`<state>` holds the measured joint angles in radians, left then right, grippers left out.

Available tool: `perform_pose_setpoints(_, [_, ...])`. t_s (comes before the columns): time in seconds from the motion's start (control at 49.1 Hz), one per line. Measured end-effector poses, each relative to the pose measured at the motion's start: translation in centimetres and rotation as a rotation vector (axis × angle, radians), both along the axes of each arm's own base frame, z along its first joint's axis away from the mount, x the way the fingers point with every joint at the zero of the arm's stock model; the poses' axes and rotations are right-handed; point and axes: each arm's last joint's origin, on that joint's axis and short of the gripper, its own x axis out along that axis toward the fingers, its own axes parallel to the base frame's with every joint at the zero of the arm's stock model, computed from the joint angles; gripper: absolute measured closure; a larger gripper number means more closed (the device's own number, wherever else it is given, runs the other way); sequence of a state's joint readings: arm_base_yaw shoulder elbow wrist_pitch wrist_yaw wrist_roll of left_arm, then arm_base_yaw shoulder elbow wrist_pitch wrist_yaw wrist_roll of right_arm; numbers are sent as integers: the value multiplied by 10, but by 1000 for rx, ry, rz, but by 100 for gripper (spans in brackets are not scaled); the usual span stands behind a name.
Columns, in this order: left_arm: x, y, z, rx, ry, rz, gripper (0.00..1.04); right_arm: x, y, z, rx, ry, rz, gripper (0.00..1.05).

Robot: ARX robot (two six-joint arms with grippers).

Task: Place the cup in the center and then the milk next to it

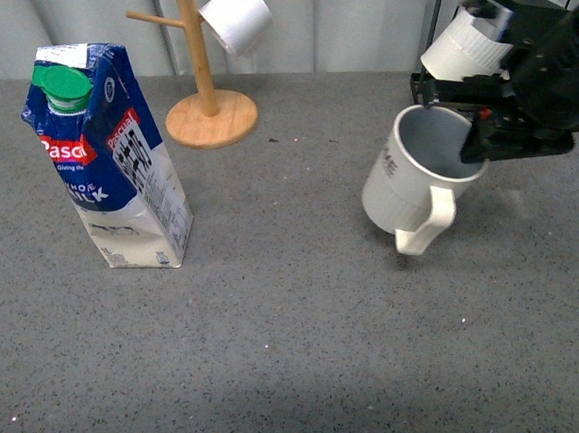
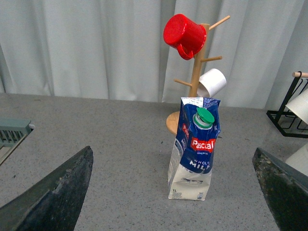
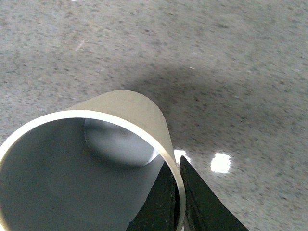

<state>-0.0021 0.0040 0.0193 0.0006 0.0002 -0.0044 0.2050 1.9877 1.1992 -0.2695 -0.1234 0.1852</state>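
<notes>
While the right pincer pinches its rim, the cup is tilted.
Left pincer spread; milk upright.

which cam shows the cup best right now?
Front view: the whole cup is visible, tilted, handle lowest, rim pinched by the right gripper. Right wrist view shows only its rim, inside and part of its outside, close up. Left wrist view doesn't clearly show it.

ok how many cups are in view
4: red cup and white cup on the wooden tree, third cup on the black rack, fourth cup tilted in the right hand. More may be hidden.
</notes>
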Motion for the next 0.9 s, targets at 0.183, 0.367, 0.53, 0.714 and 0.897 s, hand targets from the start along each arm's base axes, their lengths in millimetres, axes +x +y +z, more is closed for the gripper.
perform_pose_setpoints(0.183, [0, 0, 0, 0, 0, 0, 7, 2, 28, -9, -7, 35, 55, 104])
perform_pose_setpoints(0.367, [0, 0, 0, 0, 0, 0, 7, 8, 36, -21, -35, 75, 53, 104])
perform_pose_setpoints(0.53, [0, 0, 0, 0, 0, 0, 7, 12, 38, -21, -37, 84, 57, 104])
perform_pose_setpoints(0.714, [0, 0, 0, 0, 0, 0, 7, 13, 41, -20, -21, 84, 72, 97])
perform_pose_setpoints(0.897, [0, 0, 0, 0, 0, 0, 7, 16, 43, -18, 17, 59, 63, 64])
